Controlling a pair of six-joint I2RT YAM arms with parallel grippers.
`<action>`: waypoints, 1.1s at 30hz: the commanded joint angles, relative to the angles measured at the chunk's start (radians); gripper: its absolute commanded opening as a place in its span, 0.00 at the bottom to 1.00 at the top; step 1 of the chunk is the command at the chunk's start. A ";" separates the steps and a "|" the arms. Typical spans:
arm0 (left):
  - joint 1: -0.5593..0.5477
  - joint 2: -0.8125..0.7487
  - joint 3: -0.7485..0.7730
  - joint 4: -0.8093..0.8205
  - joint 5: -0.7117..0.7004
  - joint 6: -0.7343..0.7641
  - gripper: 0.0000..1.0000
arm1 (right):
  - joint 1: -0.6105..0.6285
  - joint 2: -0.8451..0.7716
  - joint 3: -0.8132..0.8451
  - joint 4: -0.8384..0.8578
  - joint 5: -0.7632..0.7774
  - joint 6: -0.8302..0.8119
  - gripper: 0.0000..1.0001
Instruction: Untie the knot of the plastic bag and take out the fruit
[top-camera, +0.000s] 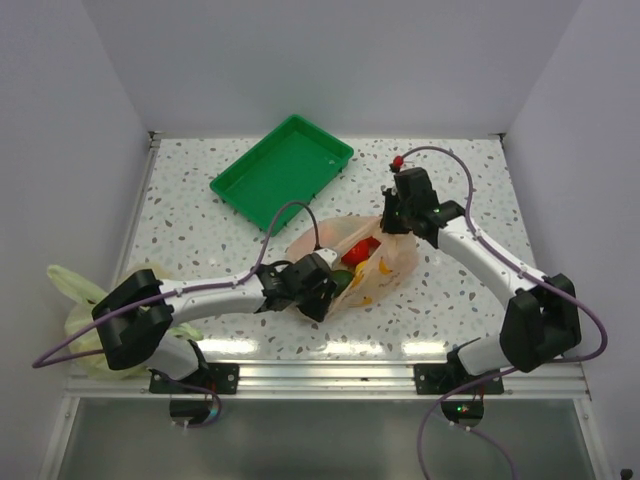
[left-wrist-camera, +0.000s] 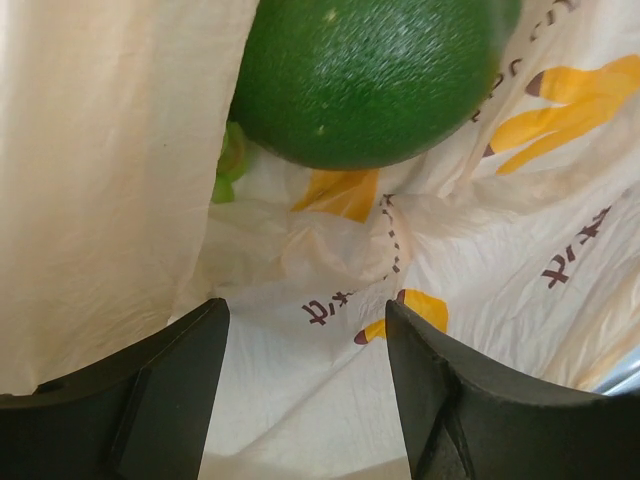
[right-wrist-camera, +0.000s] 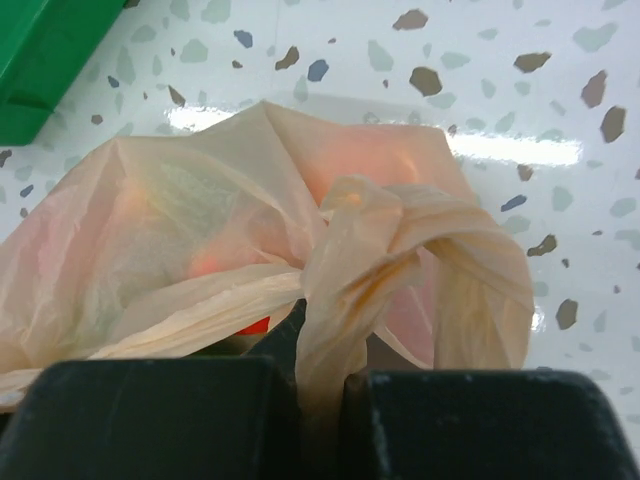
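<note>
The pale orange plastic bag lies at mid-table with its mouth gaping. Red fruit, yellow fruit and a dark green fruit show inside. My left gripper is open at the bag's near-left mouth; in its wrist view the gripper spreads over printed bag film, with the dark green fruit just ahead. My right gripper is shut on the bag's twisted, bunched neck tail, which runs down between the gripper's black fingers. I cannot tell whether the knot is still tied.
An empty green tray sits at the back, left of centre, and its corner shows in the right wrist view. A yellow-green bag lies at the near left by the left arm's base. White walls close in the speckled table.
</note>
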 joint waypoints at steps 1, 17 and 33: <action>-0.002 -0.015 -0.048 -0.081 -0.059 0.008 0.70 | -0.028 -0.014 -0.011 0.088 -0.015 0.085 0.00; -0.007 -0.163 0.074 -0.008 -0.073 -0.037 0.87 | 0.048 -0.261 -0.062 -0.138 0.050 0.014 0.91; -0.007 -0.124 0.146 0.024 -0.122 -0.103 0.84 | 0.110 -0.493 -0.457 -0.211 0.031 0.204 0.47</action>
